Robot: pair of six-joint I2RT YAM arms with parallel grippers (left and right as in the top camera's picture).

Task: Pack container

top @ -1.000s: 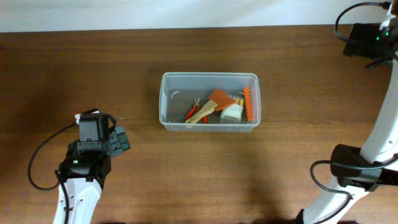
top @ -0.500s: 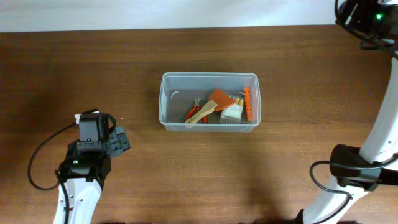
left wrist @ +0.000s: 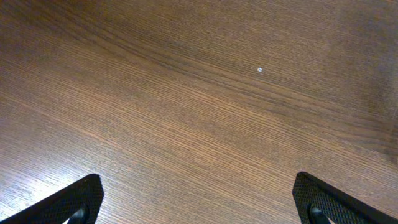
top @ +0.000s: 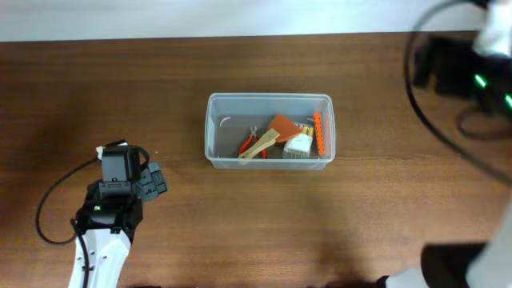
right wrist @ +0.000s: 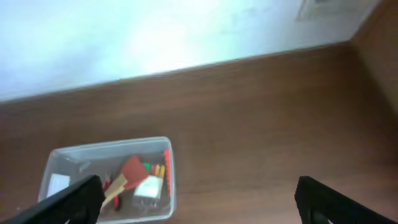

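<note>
Scanning the table (top: 96,80), we find the container (top: 220,132) at its middle. The left gripper (left wrist: 199,202) and right gripper (right wrist: 199,202) both gape wide, empty. Tools (top: 284,138) lie inside (none loose outside), so packing looks finished.

white arm (top: 90,260), black left claw (left wrist: 196,190), looping cable (top: 40,214).

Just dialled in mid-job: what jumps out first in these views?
The clear container in the middle of the table, holding a heap of small tools, an orange-bladed scraper among them. Next, the right arm, a dark blur at the far right corner in the overhead view; the left gripper hangs open over bare wood.
</note>
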